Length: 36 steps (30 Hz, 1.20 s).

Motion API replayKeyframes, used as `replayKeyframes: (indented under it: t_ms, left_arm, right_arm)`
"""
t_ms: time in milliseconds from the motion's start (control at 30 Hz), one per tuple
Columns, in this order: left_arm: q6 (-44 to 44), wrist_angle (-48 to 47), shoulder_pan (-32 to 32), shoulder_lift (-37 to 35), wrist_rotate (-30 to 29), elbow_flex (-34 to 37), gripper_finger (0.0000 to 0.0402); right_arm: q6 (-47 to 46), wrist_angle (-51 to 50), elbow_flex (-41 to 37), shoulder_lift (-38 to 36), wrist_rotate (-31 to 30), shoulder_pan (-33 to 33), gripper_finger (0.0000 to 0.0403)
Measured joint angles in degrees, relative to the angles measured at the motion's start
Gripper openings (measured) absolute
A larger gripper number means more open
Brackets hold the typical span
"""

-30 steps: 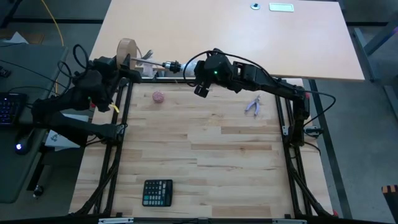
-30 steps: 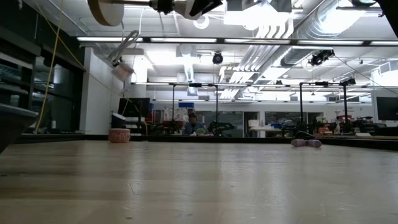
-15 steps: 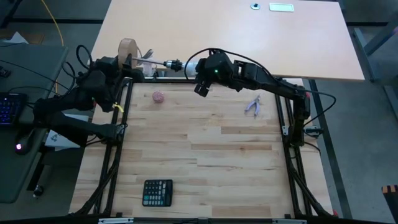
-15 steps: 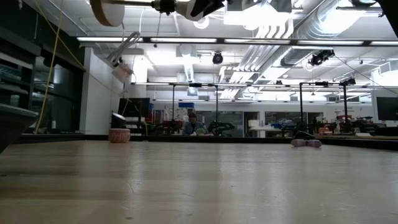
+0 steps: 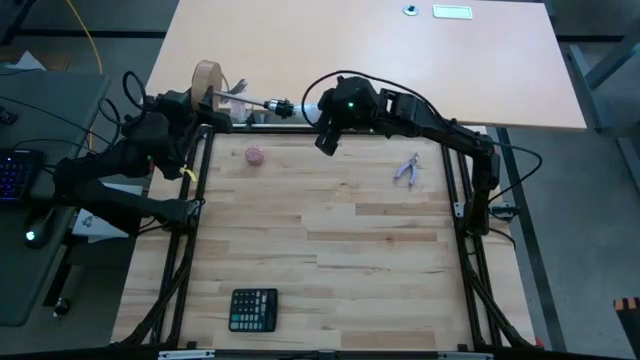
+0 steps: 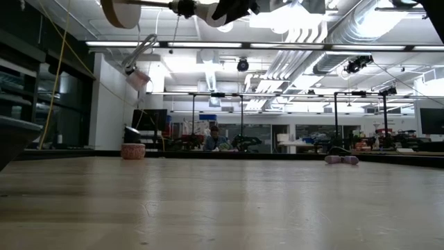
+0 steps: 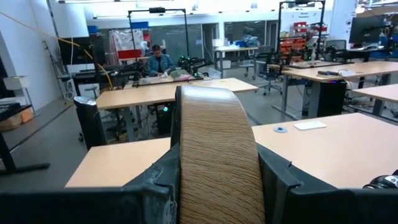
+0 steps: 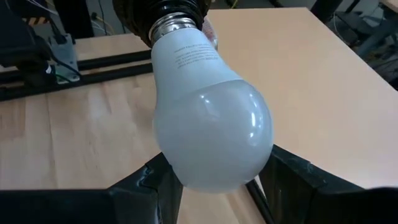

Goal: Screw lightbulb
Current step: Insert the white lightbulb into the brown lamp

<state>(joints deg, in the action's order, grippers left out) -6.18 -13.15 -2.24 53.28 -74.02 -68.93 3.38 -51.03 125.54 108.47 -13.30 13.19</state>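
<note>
Left pincer [image 5: 200,97]: positioned at the upper left of the high view, above the far edge of the counter [image 5: 330,250]. Its fingers [image 7: 155,186] are clamped on the edge of the round wooden disc [image 5: 207,78], one finger on each side of the rim, as the left wrist view shows. The disc stands on edge, with its black socket [image 5: 277,103] pointing toward the right arm.

Right pincer [image 5: 318,108]: positioned at upper centre of the high view, just right of the socket. Its fingers [image 8: 292,180] are closed on the wide glass end of the lightbulb [image 8: 205,118], one on each side.

Lightbulb: held horizontally in the air between the two pincers, above the far edge of the counter. In the right wrist view its silvery screw base [image 8: 174,25] sits at the mouth of the black socket, with part of the thread still visible outside it. In the low view, disc, socket and bulb appear in line along the top edge of the frame.

Other items on the counter:
- Small pink object [image 5: 256,155], upper left area, below the disc.
- Small metal tool [image 5: 407,170], upper right area.
- Black calculator [image 5: 253,309], lower left area, well apart from both arms.
</note>
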Motion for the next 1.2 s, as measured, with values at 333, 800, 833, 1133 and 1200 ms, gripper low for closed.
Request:
replayKeyframes:
  t_ms: [333,800,833,1133,1200]
  left_arm:
    - [-4.5,-0.4,0.0,0.5,3.2,0.0,0.0115]
    - [-7.5,0.9,0.1,1.1,3.9,0.1,0.0115]
    - [-7.0,0.9,0.1,1.4,3.5,0.1,0.0115]
    - [-3.5,1.1,0.1,1.9,1.6,0.2,0.0115]
    - [-3.6,1.2,0.1,1.9,1.7,0.2,0.0115]
  right_arm:
    - [-0.1,-3.3,0.0,-0.2,3.6,0.4,0.0176]
    - [-7.7,-6.5,0.0,-0.1,11.6,1.1,0.0176]
    - [-8.7,-6.6,0.0,-0.1,12.3,1.3,0.0176]
    - [-12.4,-6.6,0.0,-0.2,14.5,2.0,0.0176]
    - [-13.9,-6.6,0.0,-0.2,17.0,2.6,0.0176]
